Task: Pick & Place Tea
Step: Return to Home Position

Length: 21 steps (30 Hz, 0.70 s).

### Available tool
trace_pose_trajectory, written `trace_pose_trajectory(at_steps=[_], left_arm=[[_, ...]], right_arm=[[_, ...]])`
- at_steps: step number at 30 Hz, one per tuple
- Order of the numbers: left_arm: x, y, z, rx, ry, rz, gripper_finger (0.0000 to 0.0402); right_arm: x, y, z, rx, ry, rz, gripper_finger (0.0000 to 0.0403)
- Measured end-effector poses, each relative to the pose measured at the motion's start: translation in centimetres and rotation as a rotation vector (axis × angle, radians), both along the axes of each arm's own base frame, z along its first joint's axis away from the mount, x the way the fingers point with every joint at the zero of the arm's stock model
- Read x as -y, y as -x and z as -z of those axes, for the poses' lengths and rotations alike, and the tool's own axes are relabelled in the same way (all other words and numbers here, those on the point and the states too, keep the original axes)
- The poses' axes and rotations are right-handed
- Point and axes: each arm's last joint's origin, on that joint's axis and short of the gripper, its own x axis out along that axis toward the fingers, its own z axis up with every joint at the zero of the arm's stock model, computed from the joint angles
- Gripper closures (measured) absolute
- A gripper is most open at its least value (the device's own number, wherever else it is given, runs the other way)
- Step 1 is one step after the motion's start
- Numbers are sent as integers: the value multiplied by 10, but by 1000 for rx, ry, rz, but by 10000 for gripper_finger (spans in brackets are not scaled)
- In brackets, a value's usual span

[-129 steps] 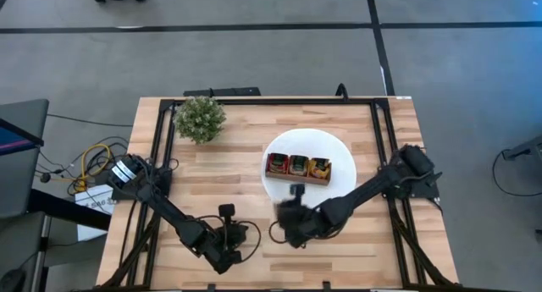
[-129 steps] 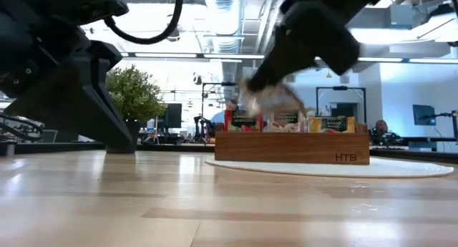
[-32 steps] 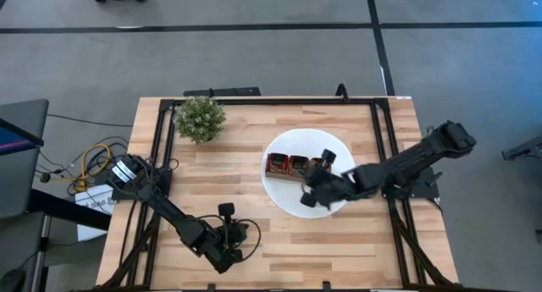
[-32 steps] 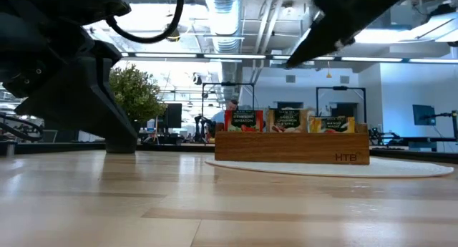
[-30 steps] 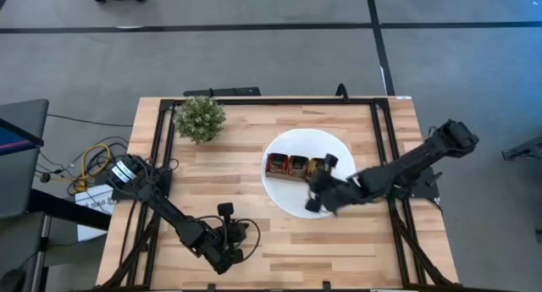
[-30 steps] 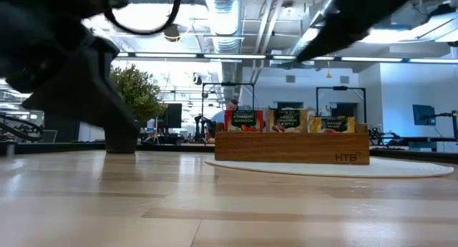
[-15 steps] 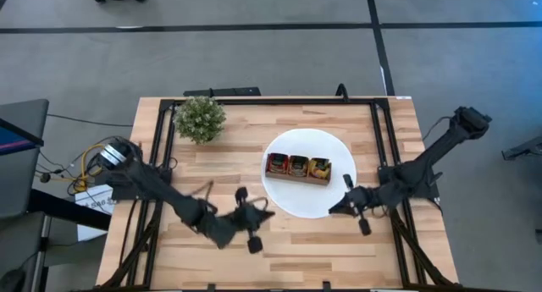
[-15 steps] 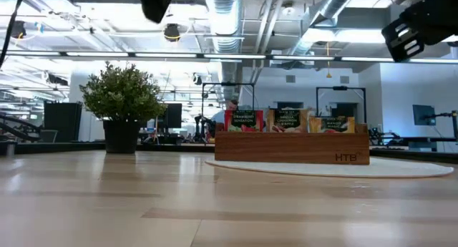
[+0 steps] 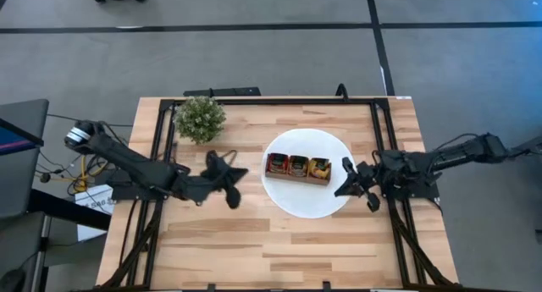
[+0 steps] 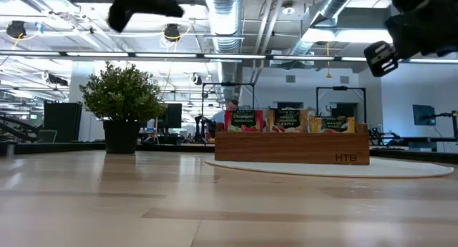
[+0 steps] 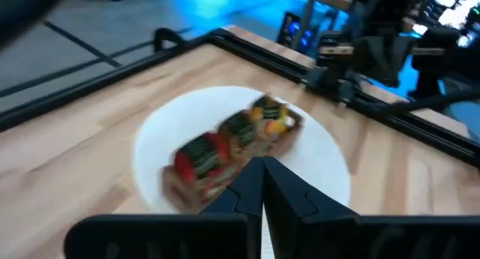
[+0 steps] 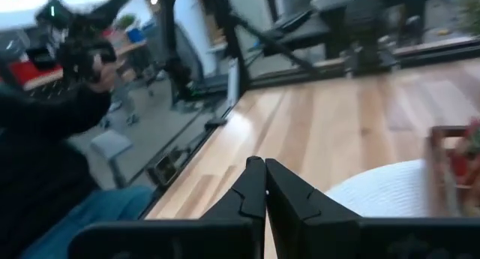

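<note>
Both arms have drawn back from the tea sachets (image 9: 298, 165) in the wooden tray (image 10: 286, 148); left gripper (image 11: 262, 167) and right gripper (image 12: 264, 167) flank the white plate (image 9: 309, 204), fingers pressed together.

Tea sachets (image 10: 286, 121) half hidden behind wooden tray (image 10: 292, 148) wall, right arm (image 10: 422, 21) cut off at low view's upper corner

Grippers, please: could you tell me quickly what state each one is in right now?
Left gripper: closed, empty, left of the white plate.
Right gripper: closed, empty, at the plate's right edge.
</note>
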Motion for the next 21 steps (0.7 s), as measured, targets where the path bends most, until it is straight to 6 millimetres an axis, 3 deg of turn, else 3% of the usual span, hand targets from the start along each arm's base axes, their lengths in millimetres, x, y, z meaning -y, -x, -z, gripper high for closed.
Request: trace_pose_trajectory(at_steps=[6, 11, 21], left_arm=[[-18, 48, 20, 62, 41, -73, 401], [-27, 75, 35, 100, 38, -115, 401], [-25, 102, 46, 132, -7, -111, 401]], right_arm=[[8, 10, 11, 20, -47, 48, 403], [5, 17, 19, 51, -56, -14, 403], [7, 33, 22, 66, -58, -63, 403]])
